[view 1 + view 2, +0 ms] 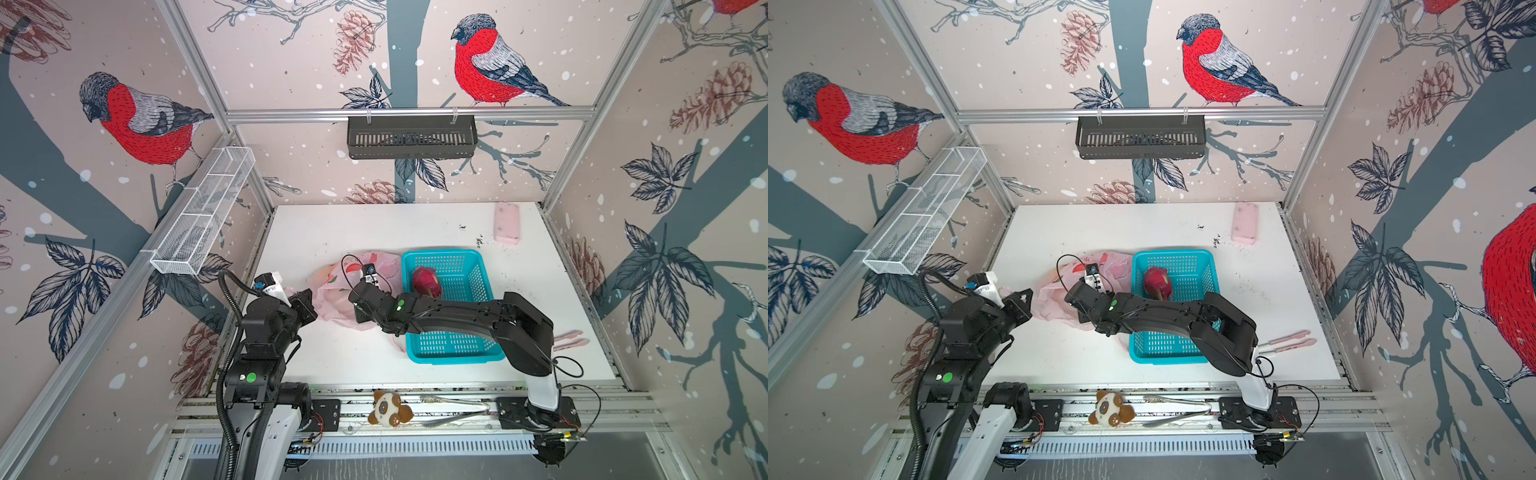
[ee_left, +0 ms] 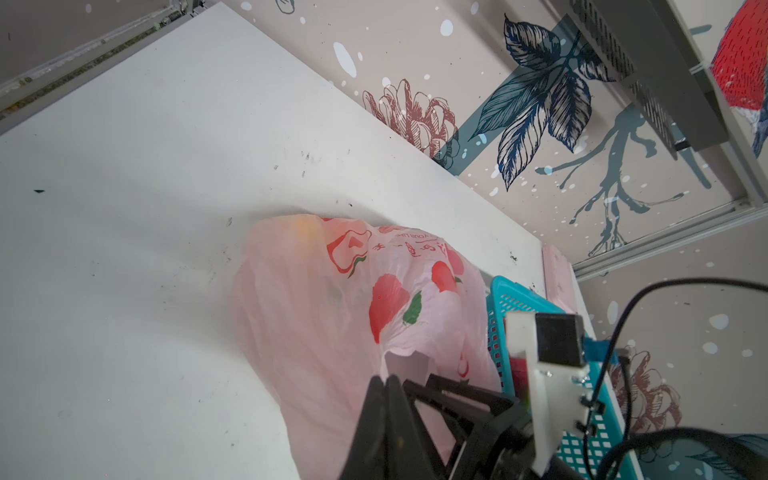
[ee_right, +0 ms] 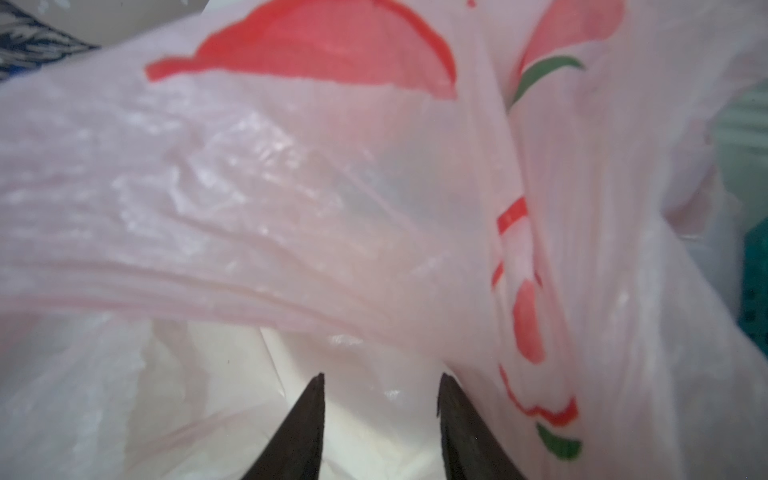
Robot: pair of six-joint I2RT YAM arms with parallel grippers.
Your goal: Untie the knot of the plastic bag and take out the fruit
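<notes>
My right arm (image 1: 457, 313) covers the near side of the plastic bag (image 1: 332, 301) (the knot is hidden somewhere); the fruit (image 2: 305, 232) inside is an orange blur.

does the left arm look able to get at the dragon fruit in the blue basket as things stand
Probably not. The left gripper is shut at the left edge of the plastic bag, seemingly pinching it, and the bag and the right arm lie between it and the dragon fruit in the basket.
</notes>
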